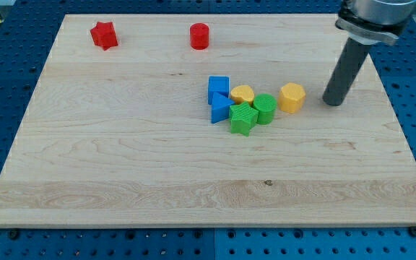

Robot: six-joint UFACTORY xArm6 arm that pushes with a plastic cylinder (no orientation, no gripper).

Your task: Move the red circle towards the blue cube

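The red circle (199, 36) stands near the view's top, a little left of centre. The blue cube (219, 87) sits at the top left of a cluster in the middle of the board, well below the red circle and slightly to its right. My tip (332, 102) rests on the board at the view's right, to the right of the yellow hexagon (292, 97) and far from the red circle.
The cluster also holds a blue triangle (220, 109), a yellow round block (242, 94), a green circle (265, 107) and a green star (243, 118). A red star (103, 34) lies at the top left. The wooden board (121, 166) lies on a blue perforated table.
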